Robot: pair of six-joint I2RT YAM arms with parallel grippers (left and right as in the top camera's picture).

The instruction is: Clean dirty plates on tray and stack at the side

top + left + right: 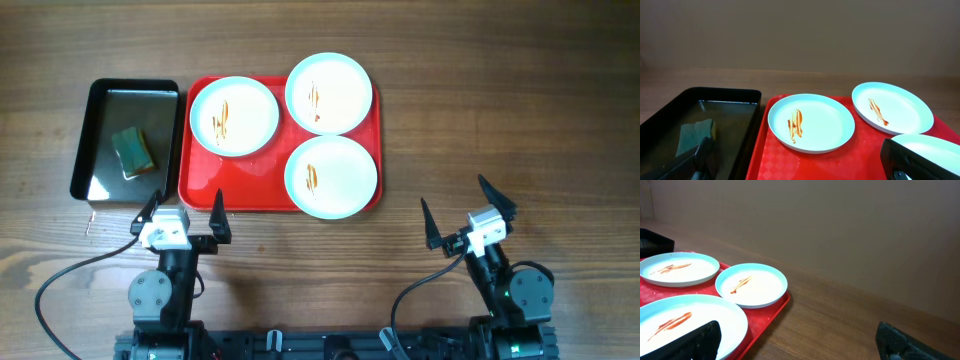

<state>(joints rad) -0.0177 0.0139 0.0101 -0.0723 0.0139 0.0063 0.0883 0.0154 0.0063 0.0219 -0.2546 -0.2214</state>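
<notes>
Three white plates with orange-brown sauce streaks lie on the red tray (200,185): one at the left (234,115), one at the back right (328,93), one at the front right (331,176). My left gripper (183,212) is open and empty just in front of the tray's front left edge. My right gripper (462,213) is open and empty over the wood, right of the tray. In the left wrist view the left plate (811,122) and the back plate (892,107) sit on the tray (805,165). The right wrist view shows all three plates; the nearest (685,322) is by my left finger.
A black pan (125,140) with water and a green-and-yellow sponge (133,152) stands left of the tray; it also shows in the left wrist view (725,120). Bare wooden table (500,110) lies to the right of the tray.
</notes>
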